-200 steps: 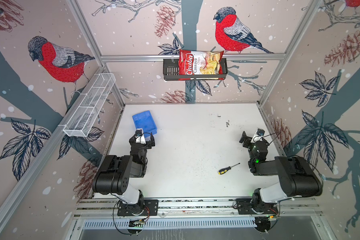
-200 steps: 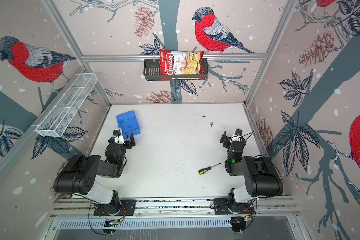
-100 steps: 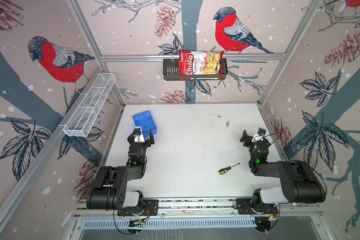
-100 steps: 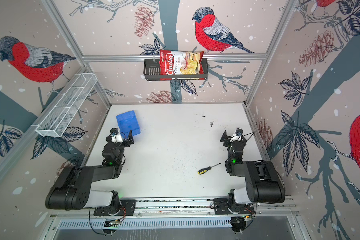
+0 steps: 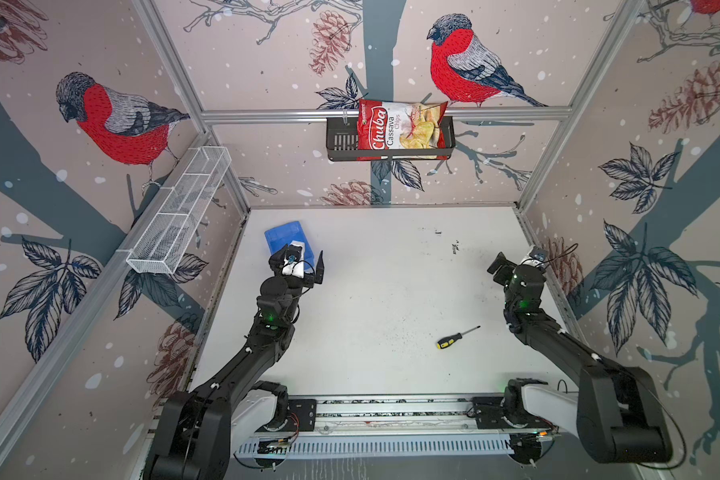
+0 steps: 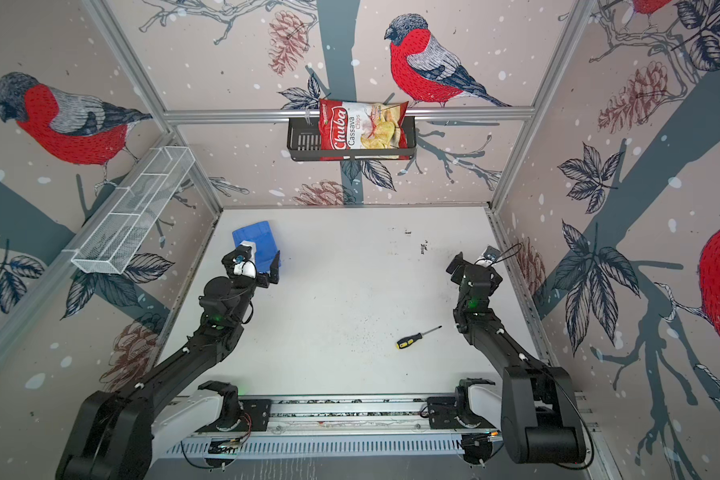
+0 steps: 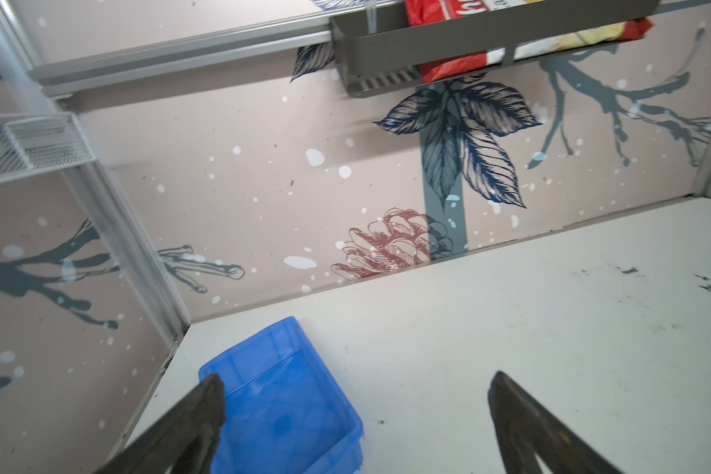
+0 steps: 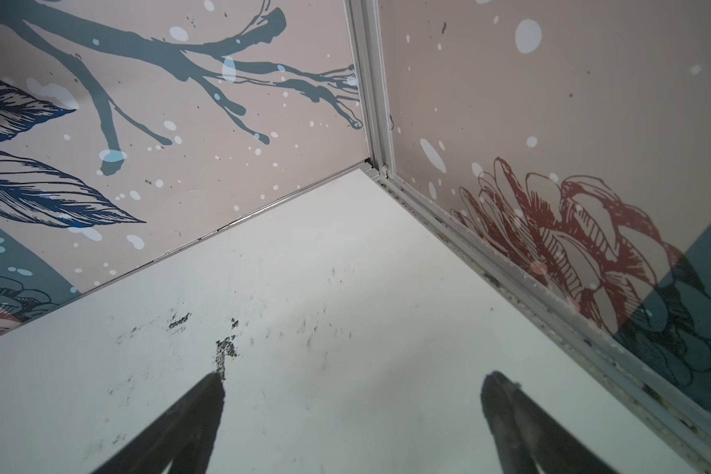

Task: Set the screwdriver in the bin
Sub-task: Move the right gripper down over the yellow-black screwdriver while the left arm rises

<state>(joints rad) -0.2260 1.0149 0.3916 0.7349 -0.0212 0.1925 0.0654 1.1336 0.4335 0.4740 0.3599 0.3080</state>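
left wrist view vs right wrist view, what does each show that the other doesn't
Left wrist only: blue bin, black rack with chips bag, wire basket.
Right wrist only: the right wall.
Both: white table, plus wide-open left gripper and right gripper respectively. Neither shows the screwdriver, visible in both top views.

empty blue bin (image 7: 288, 394) on white table (image 7: 510, 328), left gripper (image 7: 356, 394) spread wide
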